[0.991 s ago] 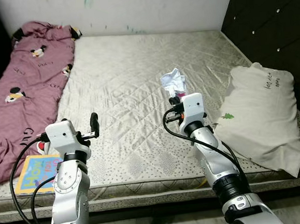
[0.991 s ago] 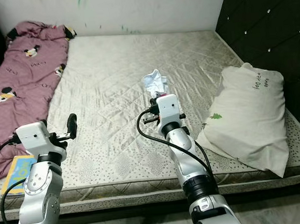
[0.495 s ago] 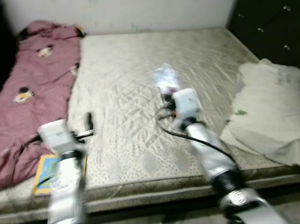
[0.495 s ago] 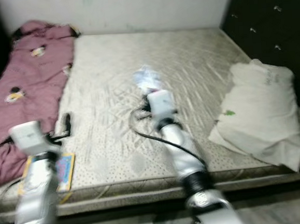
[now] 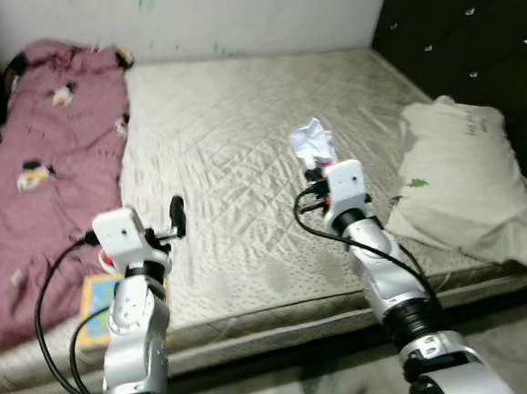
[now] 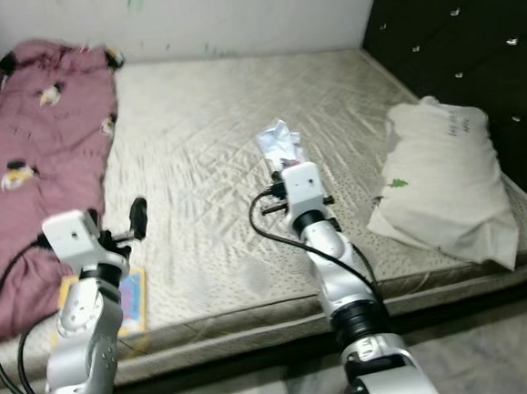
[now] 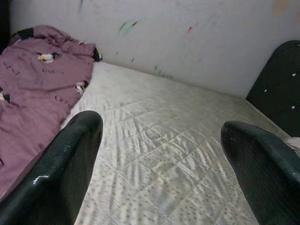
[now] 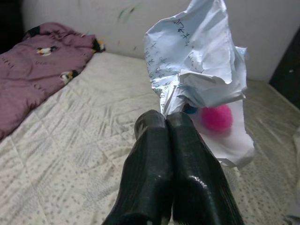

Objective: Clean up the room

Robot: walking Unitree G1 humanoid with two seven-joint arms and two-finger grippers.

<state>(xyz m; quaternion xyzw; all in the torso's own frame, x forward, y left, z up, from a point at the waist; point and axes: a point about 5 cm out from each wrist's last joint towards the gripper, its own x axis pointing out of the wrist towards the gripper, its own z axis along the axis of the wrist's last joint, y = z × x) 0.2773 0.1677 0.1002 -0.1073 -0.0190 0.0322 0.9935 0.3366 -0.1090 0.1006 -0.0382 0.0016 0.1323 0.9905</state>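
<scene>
Right gripper clamped on crumpled paper, apparently clear above the bed; left gripper fingers apart.

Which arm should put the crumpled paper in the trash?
The right. Its pincer is already shut on the crumpled paper, held up over the mattress. The left pincer is open and holds nothing.

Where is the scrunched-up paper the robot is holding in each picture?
Left eye view: crumpled paper mid-bed, just above the right gripper.
Right eye view: above the same wrist, left of the pillow.
Left wrist view: I can't make it out.
Right wrist view: pinched at the fingertips, up close.
Shared landmark: the maroon blanket along the bed's left side.
</scene>
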